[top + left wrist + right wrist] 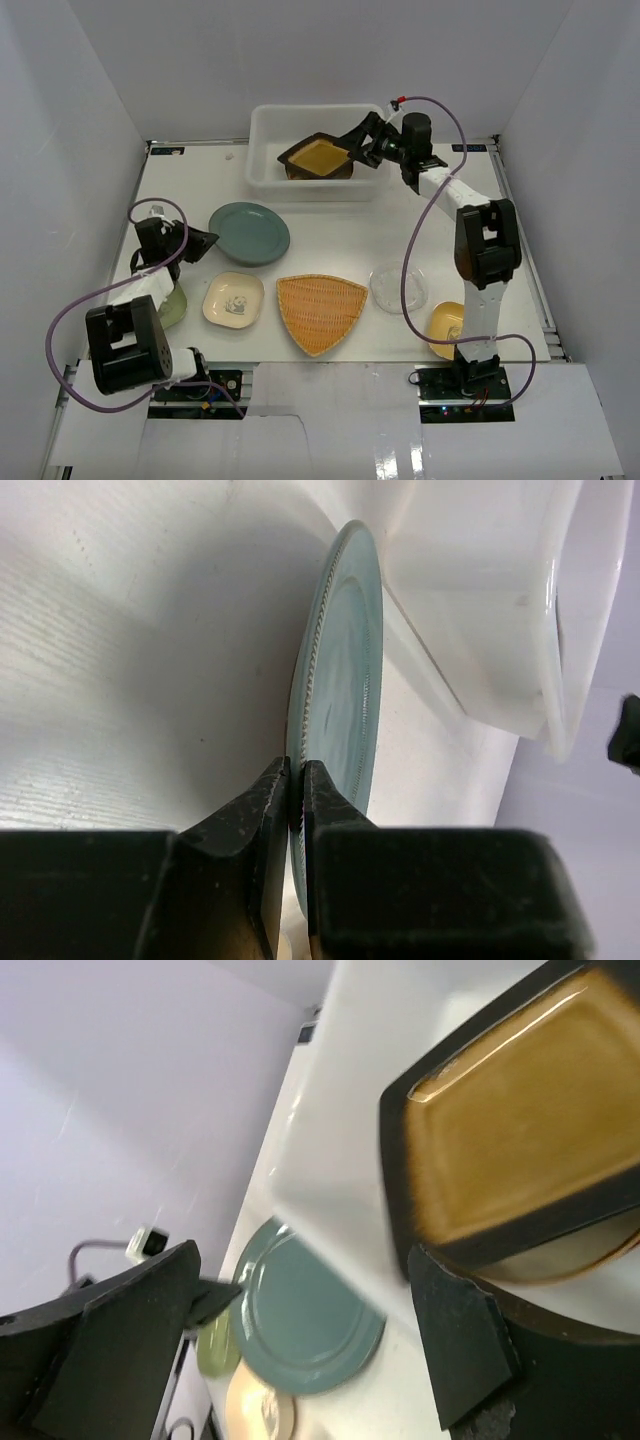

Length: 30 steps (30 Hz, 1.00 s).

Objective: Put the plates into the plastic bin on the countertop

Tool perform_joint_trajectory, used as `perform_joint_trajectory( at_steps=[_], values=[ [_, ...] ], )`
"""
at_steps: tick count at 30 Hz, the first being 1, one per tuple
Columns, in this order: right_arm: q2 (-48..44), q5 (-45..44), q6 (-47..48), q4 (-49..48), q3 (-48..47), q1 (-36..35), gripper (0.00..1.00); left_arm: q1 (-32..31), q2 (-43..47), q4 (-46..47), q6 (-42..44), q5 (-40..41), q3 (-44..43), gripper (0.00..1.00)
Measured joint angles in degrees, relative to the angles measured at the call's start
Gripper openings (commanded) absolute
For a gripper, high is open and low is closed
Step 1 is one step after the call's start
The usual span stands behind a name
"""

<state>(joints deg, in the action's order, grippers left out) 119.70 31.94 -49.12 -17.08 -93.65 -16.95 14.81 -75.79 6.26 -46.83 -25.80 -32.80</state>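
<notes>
The white plastic bin (268,165) stands at the back of the countertop (330,235). A black-amber square plate (320,157) lies tilted in it on top of another dish. My right gripper (358,146) is open just right of that plate and holds nothing. In the right wrist view the square plate (510,1130) is beyond the spread fingers (455,1335). My left gripper (205,241) is shut on the left rim of the round teal plate (250,232). The left wrist view shows the jaws pinching the teal rim (340,700), with the bin (480,610) behind.
On the countertop lie a cream plate (233,300), an orange woven fan (320,312), a clear glass plate (400,287), a yellow plate (447,325) by the right arm's base and a green plate (172,305) under the left arm. White walls enclose the table.
</notes>
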Motion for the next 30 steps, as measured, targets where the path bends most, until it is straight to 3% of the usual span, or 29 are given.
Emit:
perform_joint_trajectory(
  at_steps=[9,20,30],
  values=[
    [-20.6,4.2,0.5,-9.9,21.4,-0.5,0.90,0.0,7.8,9.5,-7.7,0.0,8.7,0.00],
    [-25.0,5.1,4.8,-8.6,31.5,-0.5,0.91,0.1,18.5,9.8,-10.4,-0.9,9.0,0.00],
    [-29.0,7.1,7.7,-8.2,33.7,-1.0,0.90,0.1,20.8,7.8,-15.7,-8.7,6.6,0.00]
  ],
)
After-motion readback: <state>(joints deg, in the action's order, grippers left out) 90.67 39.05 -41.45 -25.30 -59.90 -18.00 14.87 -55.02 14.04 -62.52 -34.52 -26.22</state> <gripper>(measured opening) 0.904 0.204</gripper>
